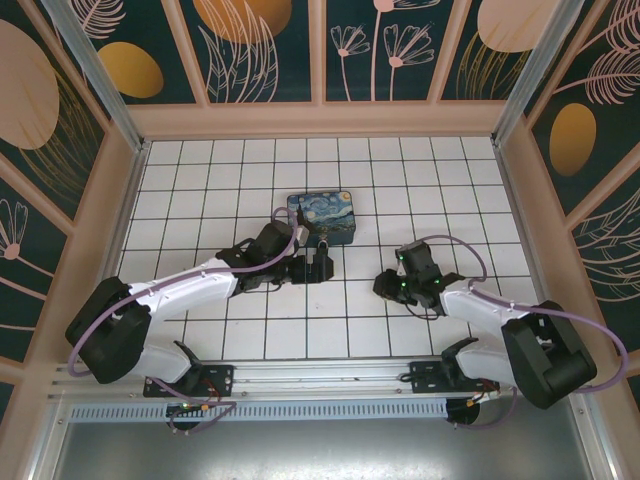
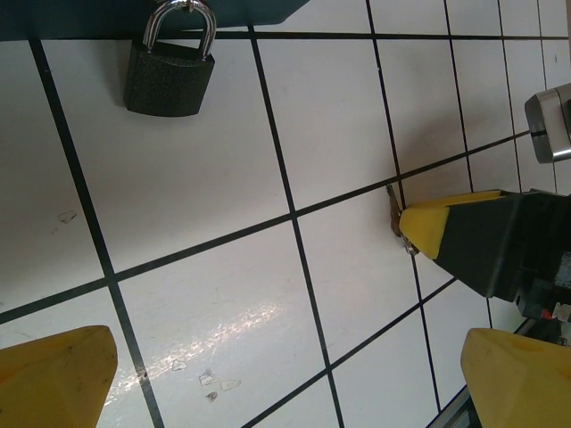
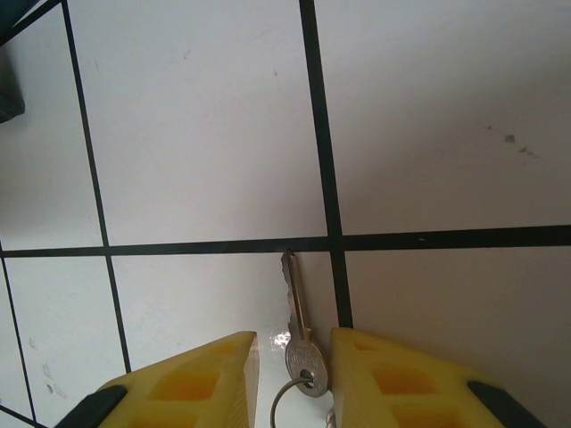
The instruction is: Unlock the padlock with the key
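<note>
At the middle of the white tiled counter (image 1: 250, 180), a little toward the far side, I see the blue-and-yellow painted box (image 1: 322, 218), and the padlock (image 2: 168, 82) lies flat on the tiles just at its near edge. My left wrist camera shows the dark body of the padlock pointing away from the box and its silvery shackle (image 2: 178, 22) closed, its top meeting the box's edge. The left gripper (image 1: 320, 268) hangs just near of the padlock without touching it, and its jaws stand wide apart, with one yellow fingertip (image 2: 58, 374) at each lower corner of that wrist view and bare tile between them. Off to the right and slightly nearer, well apart from the padlock, the right gripper (image 1: 384, 287) sits low over the counter. The key (image 3: 299, 334) lies flat on a tile there, its blade pointing away from the gripper and its tip almost at a black grout line. The key's round head, with a thin ring (image 3: 287, 406) through it, sits between the right jaws, which are only narrowly apart: the head is right against one yellow finger (image 3: 401, 383), while a sliver of tile shows between it and the other, so I do not read it as clamped.
</note>
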`<move>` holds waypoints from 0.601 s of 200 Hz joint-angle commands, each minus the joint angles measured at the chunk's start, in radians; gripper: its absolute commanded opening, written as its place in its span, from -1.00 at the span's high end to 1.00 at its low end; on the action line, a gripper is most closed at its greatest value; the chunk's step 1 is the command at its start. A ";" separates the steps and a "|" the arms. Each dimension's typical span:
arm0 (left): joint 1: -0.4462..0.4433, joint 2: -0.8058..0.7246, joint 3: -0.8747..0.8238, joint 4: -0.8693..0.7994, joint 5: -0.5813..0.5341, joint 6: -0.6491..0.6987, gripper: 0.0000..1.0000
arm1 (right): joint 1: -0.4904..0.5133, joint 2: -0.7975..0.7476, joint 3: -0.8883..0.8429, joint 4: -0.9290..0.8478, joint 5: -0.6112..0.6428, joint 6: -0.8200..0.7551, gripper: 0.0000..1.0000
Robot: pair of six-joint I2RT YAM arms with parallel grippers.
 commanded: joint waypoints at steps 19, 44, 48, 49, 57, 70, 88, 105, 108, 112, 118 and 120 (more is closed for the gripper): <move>-0.001 -0.005 0.016 0.006 -0.001 -0.002 -0.97 | 0.012 0.025 0.019 0.002 0.006 -0.016 0.52; -0.001 -0.013 0.012 0.001 -0.009 0.000 -0.97 | 0.014 0.025 0.010 0.008 0.016 -0.010 0.59; 0.000 -0.014 0.012 -0.001 -0.010 0.000 -0.97 | 0.013 0.025 0.008 0.009 0.019 -0.007 0.60; -0.001 -0.014 0.012 -0.001 -0.011 0.000 -0.97 | 0.014 0.025 0.008 0.009 0.020 -0.007 0.60; -0.001 -0.016 0.013 -0.002 -0.014 0.000 -0.97 | 0.014 0.025 0.004 0.012 0.022 -0.006 0.64; -0.001 -0.016 0.017 -0.004 -0.017 0.004 -0.97 | 0.014 0.027 -0.002 0.018 0.022 -0.005 0.69; 0.000 -0.017 0.020 -0.009 -0.020 0.005 -0.97 | 0.014 0.035 -0.009 0.025 0.021 -0.005 0.74; -0.001 -0.020 0.021 -0.012 -0.023 0.008 -0.97 | 0.014 0.045 -0.010 0.029 0.020 -0.005 0.77; -0.001 -0.021 0.021 -0.012 -0.024 0.008 -0.97 | 0.014 0.047 -0.010 0.031 0.019 -0.006 0.79; -0.001 -0.020 0.021 -0.013 -0.024 0.009 -0.97 | 0.014 0.047 -0.011 0.030 0.019 -0.006 0.80; -0.001 -0.022 0.021 -0.014 -0.026 0.009 -0.97 | 0.014 0.049 -0.015 0.033 0.018 -0.005 0.81; -0.001 -0.021 0.021 -0.015 -0.026 0.008 -0.97 | 0.014 0.049 -0.015 0.033 0.018 -0.005 0.81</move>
